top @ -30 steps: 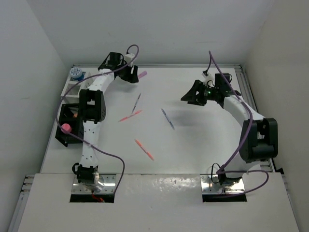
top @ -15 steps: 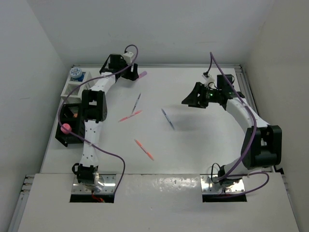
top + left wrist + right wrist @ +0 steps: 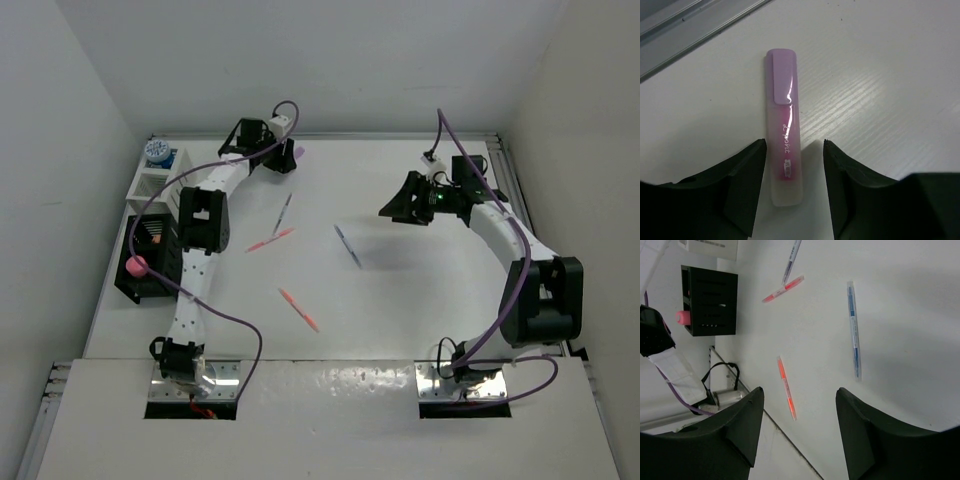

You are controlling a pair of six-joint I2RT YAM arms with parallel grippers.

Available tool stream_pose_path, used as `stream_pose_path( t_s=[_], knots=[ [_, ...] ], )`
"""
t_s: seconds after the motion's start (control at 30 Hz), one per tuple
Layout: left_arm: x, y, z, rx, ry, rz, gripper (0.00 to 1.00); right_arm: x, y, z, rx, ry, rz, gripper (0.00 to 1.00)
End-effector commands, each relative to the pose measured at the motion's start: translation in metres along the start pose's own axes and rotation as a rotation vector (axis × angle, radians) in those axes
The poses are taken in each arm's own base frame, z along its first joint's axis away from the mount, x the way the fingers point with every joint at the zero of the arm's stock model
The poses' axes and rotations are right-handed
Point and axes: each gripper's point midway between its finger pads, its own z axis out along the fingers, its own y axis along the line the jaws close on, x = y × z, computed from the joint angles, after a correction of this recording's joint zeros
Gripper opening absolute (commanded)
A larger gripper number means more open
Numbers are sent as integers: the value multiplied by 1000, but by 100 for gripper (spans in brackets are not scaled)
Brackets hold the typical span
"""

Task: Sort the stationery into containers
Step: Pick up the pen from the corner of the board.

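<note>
A purple-capped pink highlighter [image 3: 783,125] lies on the table at the far back; its near end sits between the fingers of my open left gripper [image 3: 794,167], nearer the left finger and ungripped. From above, that gripper [image 3: 283,157] covers most of the highlighter [image 3: 298,151]. My right gripper [image 3: 398,206] is open and empty, held above the table right of centre. A blue-purple pen [image 3: 283,213], a pink-orange pen [image 3: 271,240], a blue pen [image 3: 348,246] and an orange pen [image 3: 299,309] lie mid-table. The white organiser [image 3: 158,183] and black organiser [image 3: 146,252] stand at the left edge.
A blue-capped jar [image 3: 156,150] stands at the back of the white organiser. A pink-capped bottle [image 3: 135,266] sits in the black organiser. A metal rail [image 3: 685,30] runs along the back edge just beyond the highlighter. Walls close in on the left, back and right.
My left gripper has moved right along the back edge and now straddles the highlighter. The right gripper has barely shifted. The pens have not moved.
</note>
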Motion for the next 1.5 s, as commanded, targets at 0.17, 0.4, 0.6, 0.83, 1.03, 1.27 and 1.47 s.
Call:
stream_pose_path(
  t_s=[0.17, 0.4, 0.6, 0.83, 1.03, 1.27, 1.47],
  knots=[
    [33, -32, -17, -38, 229, 37, 32, -16, 20, -9, -35, -46, -38, 55],
    [51, -49, -39, -72, 370, 84, 11, -6, 27, -12, -35, -31, -63, 51],
    [-17, -64, -90, -26, 85, 92, 0, 1, 31, -11, -27, -45, -86, 59],
    [-98, -101, -150, 22, -126, 83, 0, -16, 55, -14, -28, -128, -108, 71],
    [-111, -178, -211, 105, -188, 140, 0, -32, 99, -15, -97, -192, -152, 72],
    [-117, -240, -288, 228, -295, 121, 0, -42, 167, -22, -271, -248, -271, 72],
    [-116, -257, -321, 276, -358, 96, 0, -39, 206, -17, -361, -267, -350, 72]
  ],
)
